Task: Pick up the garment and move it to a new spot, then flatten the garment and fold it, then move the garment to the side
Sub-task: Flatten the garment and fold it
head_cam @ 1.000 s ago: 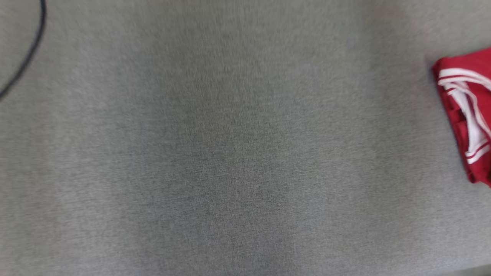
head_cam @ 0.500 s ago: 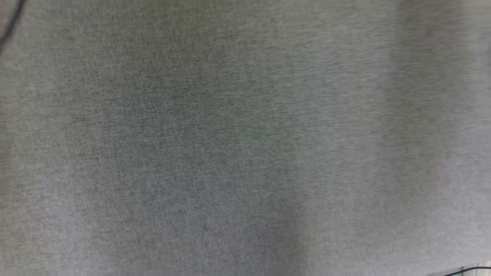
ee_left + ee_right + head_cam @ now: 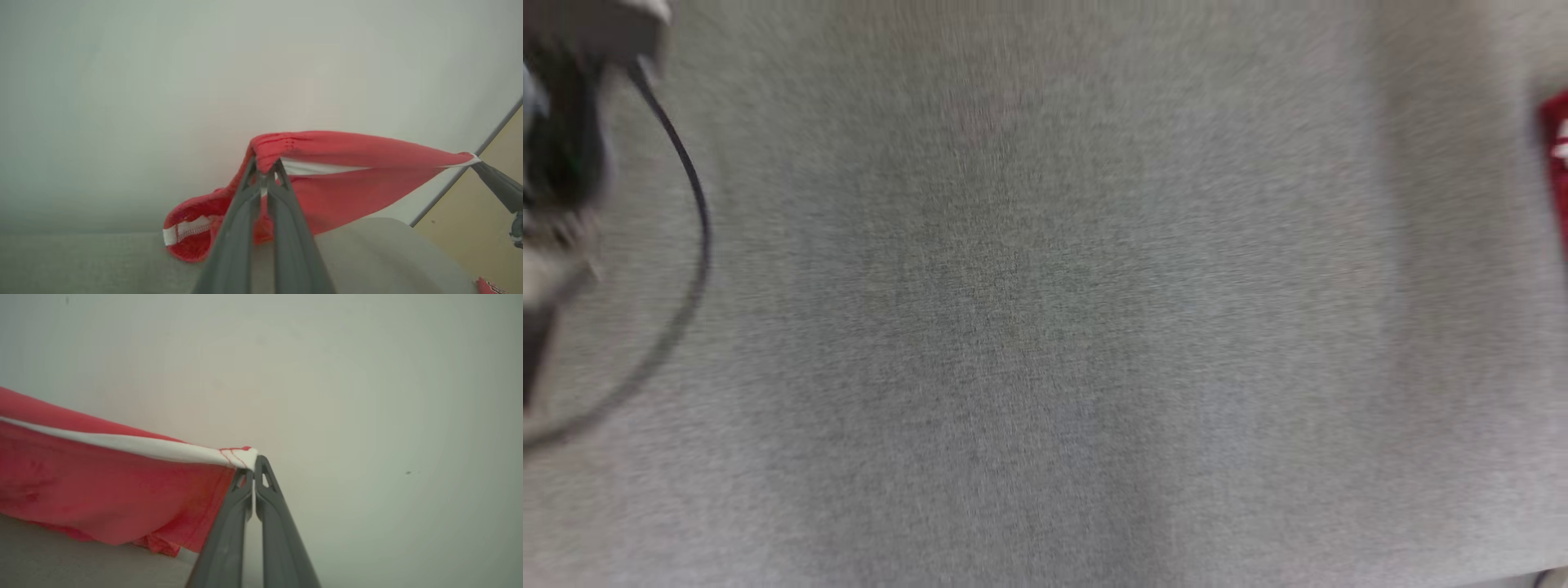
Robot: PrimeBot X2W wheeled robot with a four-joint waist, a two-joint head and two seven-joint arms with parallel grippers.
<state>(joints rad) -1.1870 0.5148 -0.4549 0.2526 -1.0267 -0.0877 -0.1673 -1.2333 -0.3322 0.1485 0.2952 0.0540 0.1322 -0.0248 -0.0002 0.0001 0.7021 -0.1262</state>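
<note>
**Garment (image 3: 351, 183) strung between left claw (image 3: 264, 173) and right claw (image 3: 254, 469)**

Left wrist view: left claw pressed together on the red garment's gathered edge. Cloth ran taut to the right claw's tip at that view's right. The low end sagged to the grey table (image 3: 81, 261), contact unclear. Tan floor (image 3: 470, 228) showed past the table corner.
Right wrist view: right claw pinched the white-trimmed corner.
Head view was blurred: table, black cable (image 3: 694, 212) at left, red sliver (image 3: 1558, 180) at the right edge. Couldn't tell whether that was the same garment.
</note>
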